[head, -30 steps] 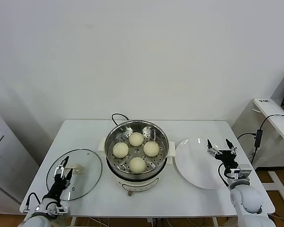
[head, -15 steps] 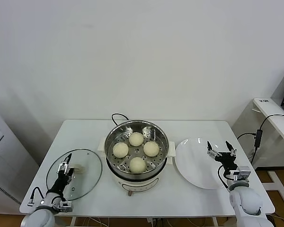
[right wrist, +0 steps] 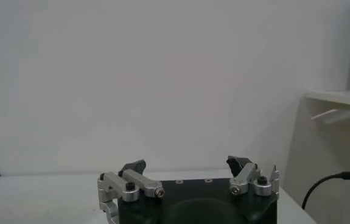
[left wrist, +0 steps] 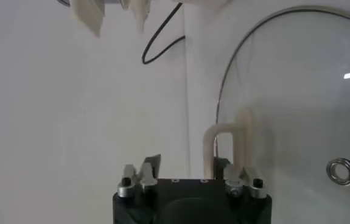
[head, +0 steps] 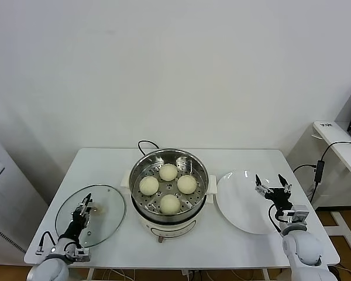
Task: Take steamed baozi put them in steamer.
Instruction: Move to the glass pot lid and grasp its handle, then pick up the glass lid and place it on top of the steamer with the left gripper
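Four cream-white baozi lie on the perforated tray of the steel steamer at the table's middle: one at the back, one on the left, one on the right, one at the front. My left gripper sits low over the glass lid, half closed, still apart. The lid's cream handle stands against one finger, with a gap to the other. My right gripper hovers open and empty over the white plate's right edge.
The steamer's black cord runs off behind it. The lid lies near the table's front left corner. A side desk with cables stands to the right of the table.
The left gripper's fingers have drawn much closer together at the lid's handle, and the lid has shifted slightly left. The right arm and the baozi have not moved.
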`<control>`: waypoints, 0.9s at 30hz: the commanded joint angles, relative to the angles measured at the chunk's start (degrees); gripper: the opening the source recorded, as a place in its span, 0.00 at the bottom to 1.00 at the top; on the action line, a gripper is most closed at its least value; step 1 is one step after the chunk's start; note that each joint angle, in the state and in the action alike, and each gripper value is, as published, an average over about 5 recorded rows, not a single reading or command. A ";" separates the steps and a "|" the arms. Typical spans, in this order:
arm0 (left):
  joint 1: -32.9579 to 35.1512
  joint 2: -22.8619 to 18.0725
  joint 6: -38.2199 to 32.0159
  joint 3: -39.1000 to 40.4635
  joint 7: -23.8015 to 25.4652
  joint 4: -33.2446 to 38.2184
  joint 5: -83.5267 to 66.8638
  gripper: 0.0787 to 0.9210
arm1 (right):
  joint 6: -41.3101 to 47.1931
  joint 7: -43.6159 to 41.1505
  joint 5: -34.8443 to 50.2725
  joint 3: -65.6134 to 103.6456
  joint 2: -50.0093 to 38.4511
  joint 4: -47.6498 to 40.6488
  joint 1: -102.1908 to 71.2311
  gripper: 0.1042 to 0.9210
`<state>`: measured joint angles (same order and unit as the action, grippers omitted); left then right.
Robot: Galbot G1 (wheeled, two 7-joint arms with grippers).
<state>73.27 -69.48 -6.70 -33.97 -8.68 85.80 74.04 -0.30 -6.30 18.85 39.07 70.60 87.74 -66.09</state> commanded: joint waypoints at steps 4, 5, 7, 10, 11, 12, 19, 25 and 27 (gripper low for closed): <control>0.96 1.61 1.68 -0.59 0.10 5.12 -3.84 0.17 | -0.21 -0.15 -0.61 0.03 -0.16 0.13 0.11 0.88; 1.25 2.11 2.17 -0.78 0.29 6.25 -4.46 0.14 | -0.20 -0.16 -0.55 0.05 -0.21 0.19 0.13 0.88; 1.86 3.38 3.28 -1.13 1.22 8.57 -6.05 0.08 | -0.18 -0.18 -0.44 0.09 -0.33 0.30 0.16 0.88; 2.69 6.04 5.74 -1.59 3.29 12.08 -9.87 0.04 | -0.16 -0.24 -0.27 0.14 -0.40 0.48 0.19 0.88; 2.85 7.08 6.60 -1.77 4.07 13.33 -11.27 0.04 | -0.16 -0.28 -0.23 0.15 -0.40 0.54 0.20 0.88; 2.94 8.08 7.36 -1.93 4.84 14.52 -12.45 0.04 | -0.15 -0.32 -0.20 0.16 -0.39 0.60 0.20 0.88; 1.83 15.94 16.64 -0.76 11.73 26.13 -19.29 0.04 | 0.04 -0.81 -0.16 0.12 -0.22 1.37 0.00 0.88; -2.05 20.80 27.11 6.05 16.40 32.43 -19.73 0.04 | 0.09 -1.09 -0.39 0.14 -0.41 1.78 -0.21 0.88; -3.72 21.23 31.37 9.72 18.20 33.87 -18.30 0.04 | 0.12 -1.02 -0.56 0.26 -0.48 1.75 -0.22 0.88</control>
<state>73.77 -56.04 8.05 -33.14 1.29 107.46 58.92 -0.22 -7.34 18.47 39.23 70.16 89.27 -66.31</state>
